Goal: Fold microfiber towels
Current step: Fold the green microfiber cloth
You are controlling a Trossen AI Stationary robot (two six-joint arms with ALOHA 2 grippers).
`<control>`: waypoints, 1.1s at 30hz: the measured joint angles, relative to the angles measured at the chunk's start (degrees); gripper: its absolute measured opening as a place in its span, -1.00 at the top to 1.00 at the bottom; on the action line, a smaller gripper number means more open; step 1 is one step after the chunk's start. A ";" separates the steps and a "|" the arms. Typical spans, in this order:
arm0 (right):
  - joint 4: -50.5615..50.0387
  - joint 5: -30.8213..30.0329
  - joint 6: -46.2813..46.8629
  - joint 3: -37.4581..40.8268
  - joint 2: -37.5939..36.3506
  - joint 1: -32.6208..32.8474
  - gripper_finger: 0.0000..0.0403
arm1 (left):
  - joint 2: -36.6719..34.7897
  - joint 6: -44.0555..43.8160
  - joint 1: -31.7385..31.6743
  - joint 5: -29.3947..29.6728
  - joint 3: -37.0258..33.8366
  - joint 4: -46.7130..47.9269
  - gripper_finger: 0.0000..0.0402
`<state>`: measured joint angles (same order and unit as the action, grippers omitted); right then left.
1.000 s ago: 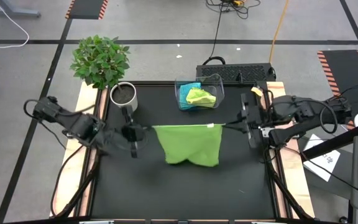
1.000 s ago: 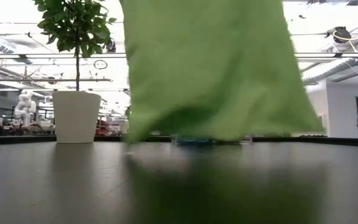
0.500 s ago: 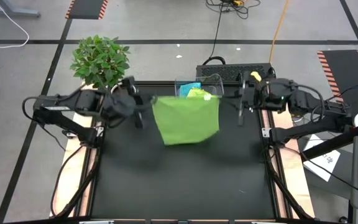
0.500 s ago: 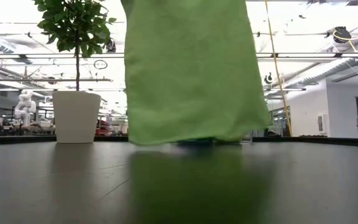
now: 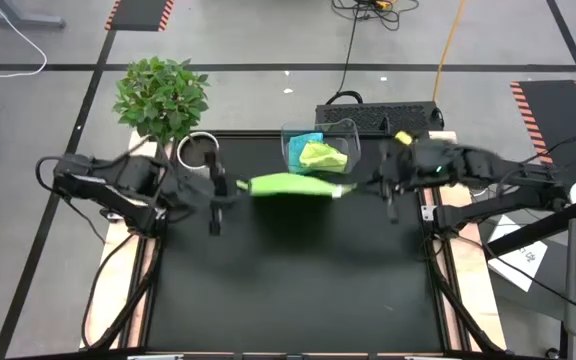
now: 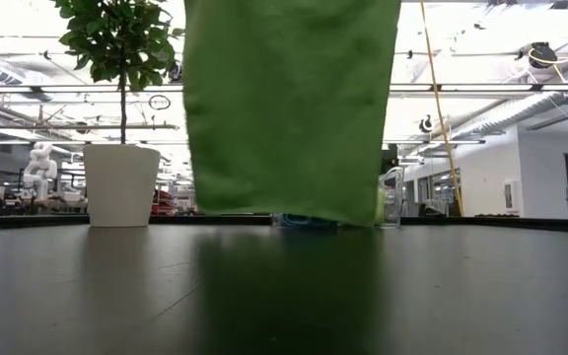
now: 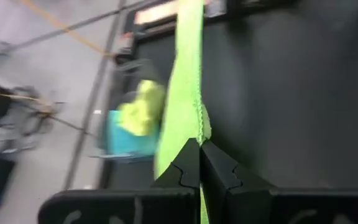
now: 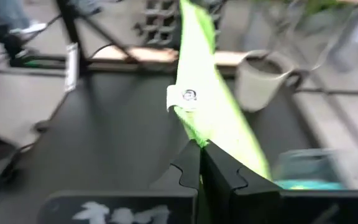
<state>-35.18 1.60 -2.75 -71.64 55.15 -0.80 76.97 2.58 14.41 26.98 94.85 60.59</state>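
Note:
A lime-green microfiber towel [image 6: 292,108] hangs as a flat sheet above the middle of the table. From above it shows only as a narrow strip [image 5: 290,185]. My left gripper [image 5: 236,190] is shut on its left end and my right gripper [image 5: 356,188] on its right end. The towel's lower edge [image 6: 284,215] hangs clear of the table. Another lime-green towel [image 5: 323,155] and a turquoise one [image 5: 303,165] lie crumpled in the clear bin [image 5: 348,130] at the far edge. My left gripper pinches the towel's upper left corner [image 7: 199,127] between its two shut fingers, coming from the table's left and slanting down. The top edge runs taut from there to the other gripper, and the cloth hangs below, lifted clear. My right gripper pinches the upper right corner [image 8: 197,134] between its two fingers, just below the white label [image 8: 183,96]. It comes nearly level from the table's right. The towel hangs below, clear of the table.
A potted plant in a white pot [image 5: 199,150] stands at the far left, close behind my left arm. A black box with cables [image 5: 378,115] sits beyond the far edge. The dark tabletop [image 5: 288,280] stretches toward the near edge.
Both grippers have swung the towel toward the far edge and come part of the way back. Its lower part, which trailed toward the near edge, has swung in. The towel now hangs straight below its top edge.

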 joint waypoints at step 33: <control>29.30 0.11 19.10 30.74 0.27 24.45 1.00 | 1.39 -31.93 28.82 -6.01 -37.37 -41.42 1.00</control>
<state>-5.88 1.71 16.35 -40.91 55.42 23.65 78.36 -29.35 43.22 20.97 57.48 19.17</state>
